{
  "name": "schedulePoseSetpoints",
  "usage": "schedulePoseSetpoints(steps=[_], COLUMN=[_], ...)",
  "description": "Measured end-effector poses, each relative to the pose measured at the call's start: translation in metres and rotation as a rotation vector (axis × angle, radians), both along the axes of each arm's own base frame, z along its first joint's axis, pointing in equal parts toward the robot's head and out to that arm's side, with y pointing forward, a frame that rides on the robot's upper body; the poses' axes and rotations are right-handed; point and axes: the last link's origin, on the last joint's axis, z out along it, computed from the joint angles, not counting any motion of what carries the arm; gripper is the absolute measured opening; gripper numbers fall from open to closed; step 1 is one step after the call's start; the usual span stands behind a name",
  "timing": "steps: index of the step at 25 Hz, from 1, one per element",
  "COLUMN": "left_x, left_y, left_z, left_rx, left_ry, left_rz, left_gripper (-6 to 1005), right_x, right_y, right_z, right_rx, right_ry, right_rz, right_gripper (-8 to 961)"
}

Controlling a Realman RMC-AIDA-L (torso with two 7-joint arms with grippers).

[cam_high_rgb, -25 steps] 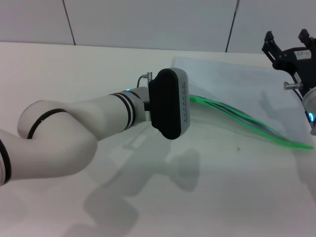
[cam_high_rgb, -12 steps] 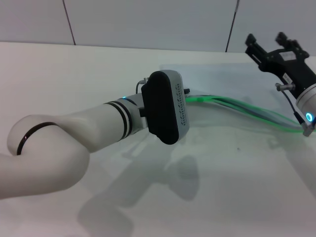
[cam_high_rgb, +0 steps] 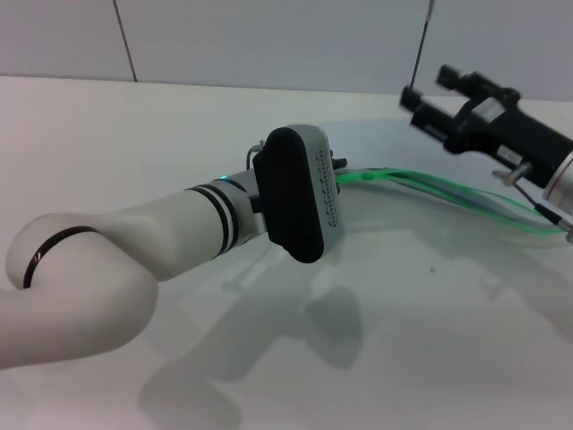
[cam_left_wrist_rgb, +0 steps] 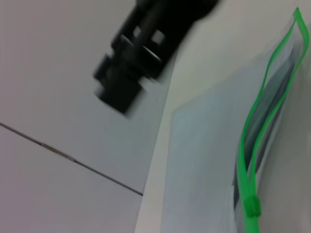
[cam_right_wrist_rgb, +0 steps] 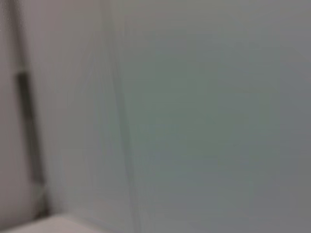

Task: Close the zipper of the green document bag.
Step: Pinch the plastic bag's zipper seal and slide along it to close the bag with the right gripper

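The green document bag [cam_high_rgb: 466, 148] lies on the white table at the right with its zipper's left end held up, pale and translucent. Its zipper [cam_high_rgb: 448, 193] runs along the near edge as bright green strips that gape apart. In the left wrist view the zipper [cam_left_wrist_rgb: 252, 141] stands open on the bag [cam_left_wrist_rgb: 204, 160], with the small green slider [cam_left_wrist_rgb: 251, 206] at one end. My left gripper [cam_high_rgb: 336, 170] sits at the strip's left end, mostly hidden behind its black wrist housing. Above the bag's far side my right gripper [cam_high_rgb: 430, 90] hovers open and holds nothing; it shows blurred in the left wrist view [cam_left_wrist_rgb: 131, 73].
A grey panelled wall [cam_high_rgb: 269, 36] rises behind the table's back edge. My left forearm [cam_high_rgb: 161, 242] crosses the table's middle from the lower left. The right wrist view shows only blurred grey wall.
My right gripper has swung left and tipped over above the bag. The left wrist has shifted slightly left, and the zipper's right end now lies farther back on the table.
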Motion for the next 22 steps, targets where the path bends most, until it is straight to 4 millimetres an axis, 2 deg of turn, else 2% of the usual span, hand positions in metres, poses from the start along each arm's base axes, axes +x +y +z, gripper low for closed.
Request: schedulePoseSetpoints(steps=[4,11,22], left_x=[0.0,0.003,0.003], left_y=[-0.001,-0.005,-0.004], left_z=[0.001,0.006,0.01], left_rx=[0.001,0.012,0.012], left_ry=[-0.012,-0.048,-0.093], left_rz=[0.006,0.016,0.055], left_gripper=[55,55,55], right_x=[-0.006,-0.004,-0.004], right_y=[-0.004,-0.008,-0.016], right_z=[-0.006,-0.009,-0.022], right_rx=[-0.057,-0.042,0.101], right_ry=[-0.104,-0.255,-0.394], right_rz=[0.129,0.265,0.393], right_gripper=[697,696,687])
